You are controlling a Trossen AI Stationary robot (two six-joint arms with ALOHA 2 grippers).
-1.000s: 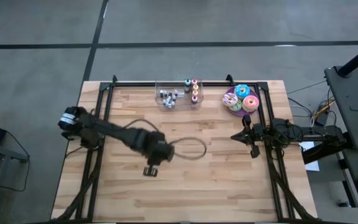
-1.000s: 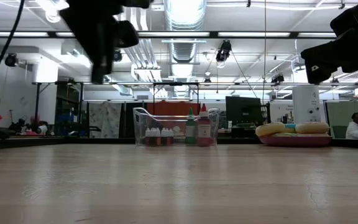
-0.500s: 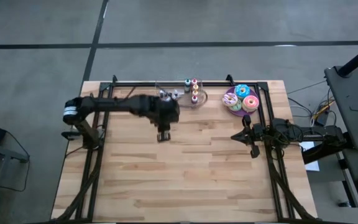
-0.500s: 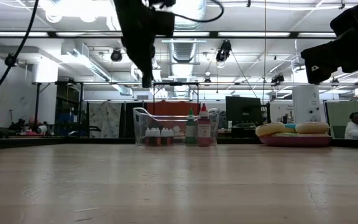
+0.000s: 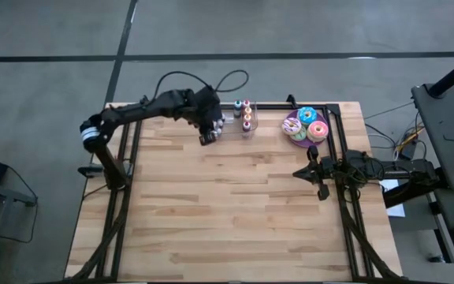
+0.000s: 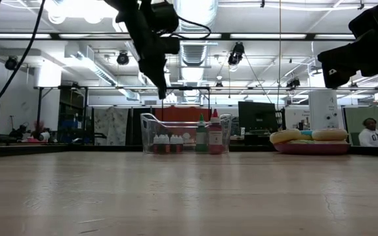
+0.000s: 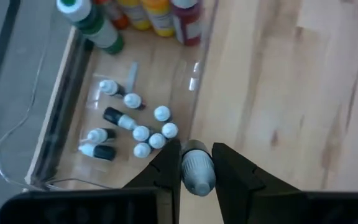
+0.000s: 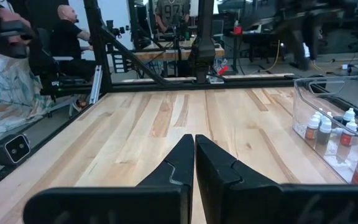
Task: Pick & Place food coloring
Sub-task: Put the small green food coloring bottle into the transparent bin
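We saw the left gripper [image 5: 206, 137] near the top centre of the high view, reaching over the near wall of a clear plastic bin [image 5: 252, 129] at the far edge of the table [image 5: 235, 213]. In the left wrist view its two fingers [image 7: 164, 171] were closed on a small bottle with a pale ribbed cap [image 7: 197, 172], held at the bottom centre of that frame, just over the bin's rim. The rest of the small food coloring bottles [image 7: 140, 132] lay and stood in a loose cluster on the bin floor, left of centre in that frame, with taller bottles [image 7: 157, 14] lined along its top edge. In the low view the bin [image 6: 185, 134] sat at mid-frame, with the small bottles [image 6: 167, 143] in its left part and the taller ones on the right.

The right gripper [image 5: 321, 192] waited at the right edge of the table, fingers shut and holding nothing. A plate of doughnuts [image 5: 305, 127] sat to the right of the bin.
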